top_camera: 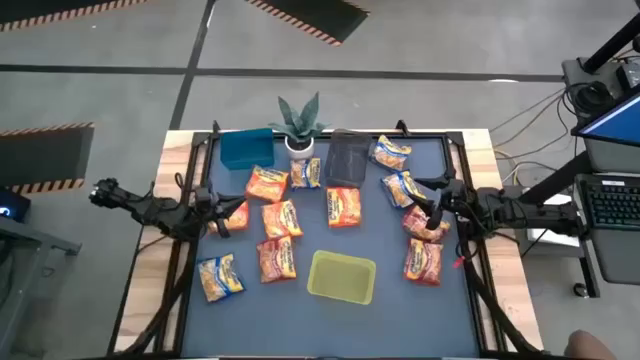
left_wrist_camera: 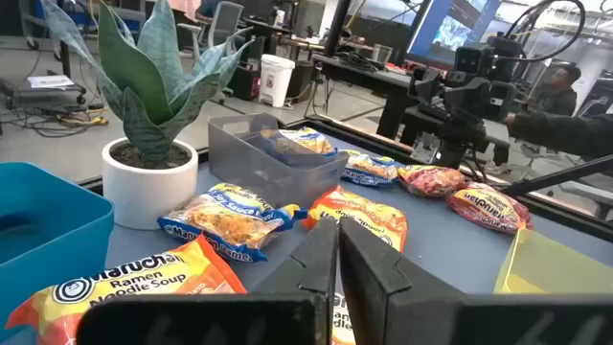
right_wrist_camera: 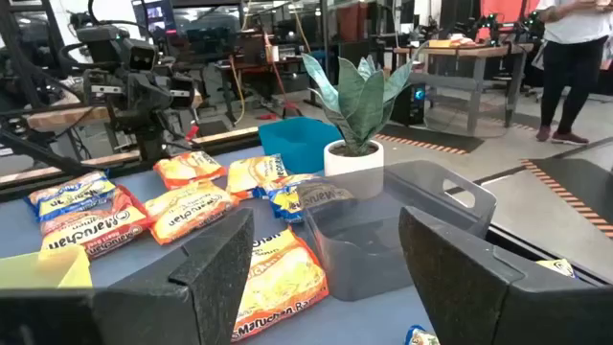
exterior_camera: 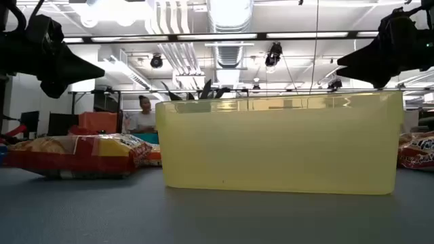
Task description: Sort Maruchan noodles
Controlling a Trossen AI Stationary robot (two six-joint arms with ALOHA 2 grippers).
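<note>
Several Maruchan noodle packets lie flat on the blue mat point(top_camera: 380, 240): orange ones point(top_camera: 266, 183) point(top_camera: 343, 206), red ones point(top_camera: 276, 259) point(top_camera: 423, 262) and yellow-and-blue ones point(top_camera: 390, 152) point(top_camera: 219, 277). My left gripper point(top_camera: 222, 216) is shut and empty, raised above the mat's left side beside an orange packet point(top_camera: 237, 214); its closed fingers show in the left wrist view point(left_wrist_camera: 337, 251). My right gripper point(top_camera: 436, 206) is open and empty, raised above the right side over a red packet point(top_camera: 425, 224); the wide gap between its fingers shows in the right wrist view point(right_wrist_camera: 326, 240).
A blue bin point(top_camera: 246, 148), a potted plant point(top_camera: 299, 128) and a dark clear bin point(top_camera: 347, 158) stand along the far edge. A yellow-green bin point(top_camera: 342, 276) stands near the front middle. A person point(exterior_camera: 144, 116) is in the room behind.
</note>
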